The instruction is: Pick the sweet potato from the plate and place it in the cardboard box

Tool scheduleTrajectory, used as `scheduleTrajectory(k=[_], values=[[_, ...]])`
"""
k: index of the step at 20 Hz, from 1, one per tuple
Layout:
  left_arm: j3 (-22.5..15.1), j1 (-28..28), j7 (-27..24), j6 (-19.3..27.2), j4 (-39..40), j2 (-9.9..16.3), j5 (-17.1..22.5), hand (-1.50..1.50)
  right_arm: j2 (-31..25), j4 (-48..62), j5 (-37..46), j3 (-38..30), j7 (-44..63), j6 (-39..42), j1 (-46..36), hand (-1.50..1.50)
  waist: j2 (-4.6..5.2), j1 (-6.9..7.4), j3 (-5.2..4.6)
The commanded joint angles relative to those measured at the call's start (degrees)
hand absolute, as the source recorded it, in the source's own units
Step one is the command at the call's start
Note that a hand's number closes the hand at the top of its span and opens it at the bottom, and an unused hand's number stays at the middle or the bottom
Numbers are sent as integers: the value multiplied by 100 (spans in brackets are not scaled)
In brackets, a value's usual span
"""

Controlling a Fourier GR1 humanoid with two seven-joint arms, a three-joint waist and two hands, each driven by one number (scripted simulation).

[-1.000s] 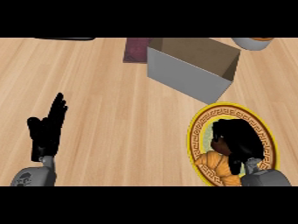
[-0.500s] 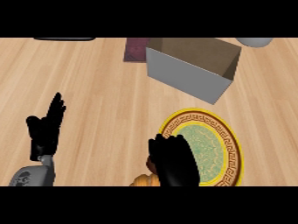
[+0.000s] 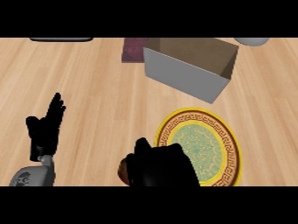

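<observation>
Pale wood-grain worktop (image 3: pixel 99 87) fills the view, and everything on it is seen from steeply above. Nearest the lower edge, the right hand (image 3: pixel 159 168) is seen with its fingers (image 3: pixel 152 153) curled over the sweet potato (image 3: pixel 121 170), of which only a small brown-orange patch shows at the hand's left side. The sweet potato is thus held off the plate, just beside its left rim, low over the worktop. Whether the thumb is wrapped beneath it cannot be told, since the hand hides most of it.

At the left, the left hand (image 3: pixel 45 129) is held open with fingers straight and pointing up the view; it is resting and nothing is carried by it.

Just right of the right hand, the plate (image 3: pixel 232 148) with its yellow patterned rim and green centre is left bare. Farther up, the cardboard box (image 3: pixel 186 65) stands open-topped, well apart from the held vegetable, with its pale grey side facing the plate. Behind it a dark maroon object (image 3: pixel 134 49) lies flat, and a dark shape (image 3: pixel 60 39) and a grey rounded thing (image 3: pixel 251 41) are cut off by the far edge.

The sweet potato is judged to be stiff, fairly dense and rough-skinned, so slipping is unlikely; it is best gripped across its thick middle. Carrying up and right over the box's open top is what remains.
</observation>
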Motion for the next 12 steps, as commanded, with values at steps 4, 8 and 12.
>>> scheduleTrajectory(k=[4,8,12], values=[[59,157,112,-76,-267,77,89,0,66,-94,-267,-1287,645,1111,-1046,150,11,-28,4],[172,-6,-59,-143,133,136,118,0,66,72,-173,-1822,404,1086,-1457,150,17,-51,5],[172,-105,354,-298,-245,298,193,0,19,743,-13,-2457,-434,506,-1411,150,26,-33,11]])
